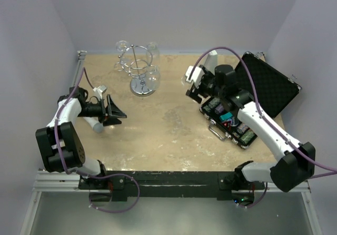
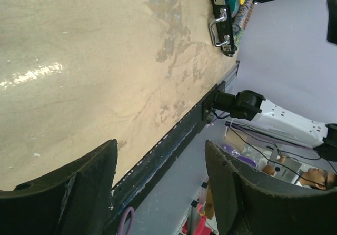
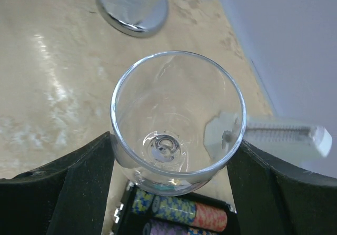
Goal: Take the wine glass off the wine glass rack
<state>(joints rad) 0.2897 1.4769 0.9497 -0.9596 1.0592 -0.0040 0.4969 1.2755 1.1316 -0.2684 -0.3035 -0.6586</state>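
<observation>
The wine glass rack (image 1: 139, 66) stands at the back of the table on its shiny disc base (image 1: 143, 87), and up to three clear glasses hang from its arms, one of them (image 1: 152, 76) near the base. My right gripper (image 3: 176, 148) is shut on the bowl of a wine glass (image 3: 176, 119), with the mouth of the glass facing the wrist camera. The glass is apart from the rack, whose base (image 3: 134, 8) shows beyond it. In the top view this gripper (image 1: 192, 85) hangs to the right of the rack. My left gripper (image 1: 118, 114) is open and empty, turned on its side (image 2: 160, 161).
An open black case of poker chips (image 1: 231, 121) lies at the right with its lid (image 1: 268, 87) raised; the chips (image 3: 179, 214) sit well below the held glass, off to its right and front. The table's front rail (image 2: 174, 140) runs past the left fingers. Walls close in on the left, back and right.
</observation>
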